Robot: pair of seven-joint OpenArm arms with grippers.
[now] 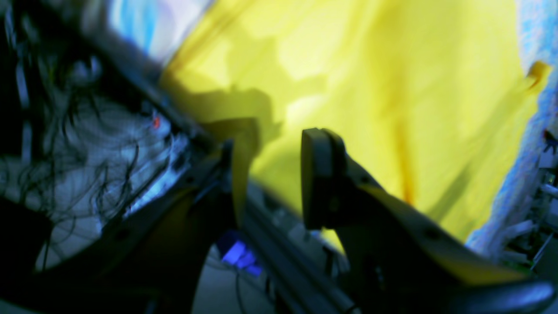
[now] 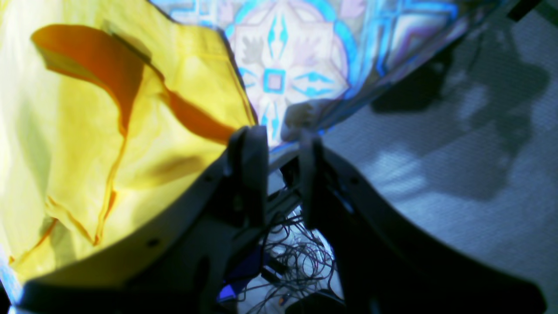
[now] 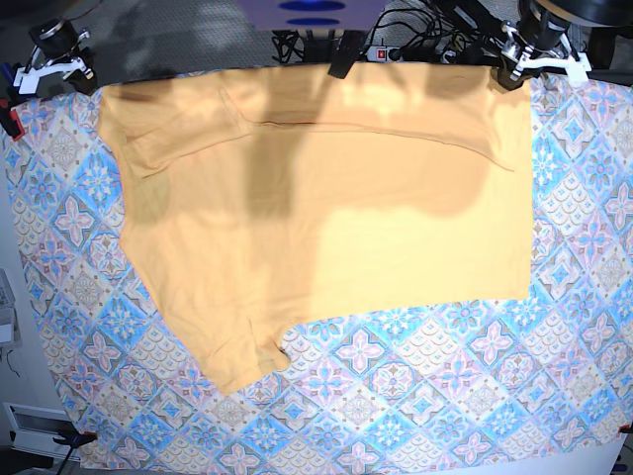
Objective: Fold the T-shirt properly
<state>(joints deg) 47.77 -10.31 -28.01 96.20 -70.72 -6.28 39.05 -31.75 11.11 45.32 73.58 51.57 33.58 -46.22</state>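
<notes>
Wrist views show both grippers' jaws parted, gripping nothing (T-shirt (image 3: 326, 208) spread flat).

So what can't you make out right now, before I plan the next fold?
- Base view: most of both arms falls outside the frame; only the grippers show, at the top corners by the T-shirt's far edge.
- Left wrist view: motion blur hides whether the left end effector touches cloth.
- Right wrist view: the right end effector blocks the shirt edge behind it.
- Neckline and label: not discernible.

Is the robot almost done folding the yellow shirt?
Not yet. The T-shirt has one fold along its far edge and lies wide on the tablecloth. Both tools are near that edge; the left tool is open with nothing clearly gripped. More folds remain.
</notes>
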